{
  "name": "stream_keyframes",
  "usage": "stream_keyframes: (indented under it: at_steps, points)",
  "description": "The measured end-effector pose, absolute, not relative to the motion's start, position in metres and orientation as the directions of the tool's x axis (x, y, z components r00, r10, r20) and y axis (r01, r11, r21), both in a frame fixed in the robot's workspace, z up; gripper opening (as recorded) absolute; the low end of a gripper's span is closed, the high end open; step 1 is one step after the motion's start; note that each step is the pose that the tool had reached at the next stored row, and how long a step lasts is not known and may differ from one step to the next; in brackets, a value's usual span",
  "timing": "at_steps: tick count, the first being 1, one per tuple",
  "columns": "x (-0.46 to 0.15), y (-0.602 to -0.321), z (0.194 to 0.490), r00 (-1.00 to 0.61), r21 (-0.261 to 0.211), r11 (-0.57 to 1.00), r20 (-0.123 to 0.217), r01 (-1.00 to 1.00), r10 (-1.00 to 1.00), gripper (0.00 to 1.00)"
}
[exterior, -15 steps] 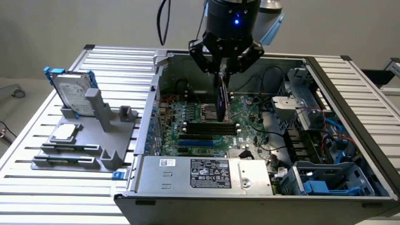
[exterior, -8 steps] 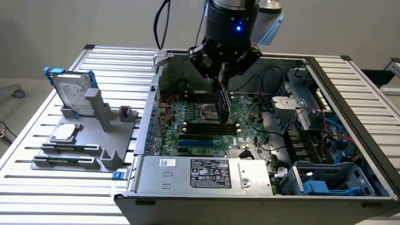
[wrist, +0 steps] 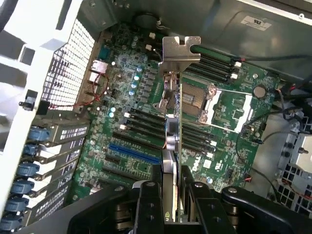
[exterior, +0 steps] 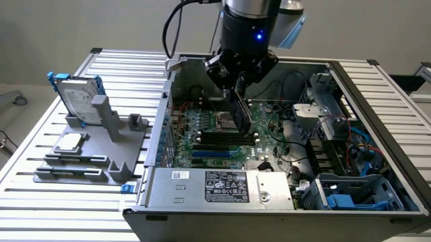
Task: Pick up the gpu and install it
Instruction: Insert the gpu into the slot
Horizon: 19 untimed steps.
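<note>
gpu (wrist: 174,139): I hold it on edge in my gripper (wrist: 173,195), inside the computer case and over the middle of the motherboard. Its silver bracket end is farthest from my wrist. I cannot tell whether its lower edge touches the board.
table (exterior: 377,91): a slatted metal top that carries everything.
computer case (exterior: 269,224): open on top, on the side of the table toward the exterior view's right.
motherboard (exterior: 215,128): green, flat on the case floor, with black slots under the card.
power-supply box (exterior: 222,187): silver and labelled, against the case's near wall.
grey holder (exterior: 88,161): near the table edge on the exterior view's left, just beside the case.
hard drive (exterior: 77,98): silver in a blue frame, upright at the holder's far end.
gripper: my two black fingers are drawn in narrow, pressing on both faces of the card.
blue slot (wrist: 134,153): on the motherboard, beside the card.
</note>
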<state>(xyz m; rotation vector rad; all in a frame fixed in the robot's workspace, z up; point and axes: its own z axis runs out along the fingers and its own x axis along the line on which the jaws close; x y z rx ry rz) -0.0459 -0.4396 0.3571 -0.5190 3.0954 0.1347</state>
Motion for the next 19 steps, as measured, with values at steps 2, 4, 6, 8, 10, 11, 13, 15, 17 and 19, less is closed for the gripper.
stream_keyframes:
  at_steps: [2,4,6,8,10,11,13,15,17,19]
  points:
    - [-0.0459,-0.4396,0.3558,-0.933,0.084,0.929,-0.014,-0.360,-0.360,0.26]
    - [-0.0459,-0.4396,0.3553,-0.919,0.084,0.916,-0.014,-0.393,-0.394,0.26]
    - [-0.0460,-0.4397,0.3552,-0.904,0.084,0.901,-0.014,-0.427,-0.427,0.26]
    - [-0.0460,-0.4397,0.3551,-0.888,0.085,0.884,-0.014,-0.459,-0.460,0.26]
    - [-0.0460,-0.4397,0.3552,-0.871,0.085,0.867,-0.014,-0.491,-0.491,0.26]
    - [-0.0460,-0.4396,0.3552,-0.861,0.084,0.858,-0.014,-0.507,-0.508,0.26]
    - [-0.0460,-0.4397,0.3552,-0.843,0.085,0.839,-0.014,-0.538,-0.538,0.26]
    - [-0.0459,-0.4396,0.3552,-0.823,0.084,0.819,-0.014,-0.568,-0.568,0.26]
    - [-0.0460,-0.4396,0.3552,-0.801,0.085,0.797,-0.014,-0.597,-0.599,0.26]
    - [-0.0460,-0.4396,0.3552,-0.779,0.084,0.776,-0.014,-0.625,-0.626,0.26]
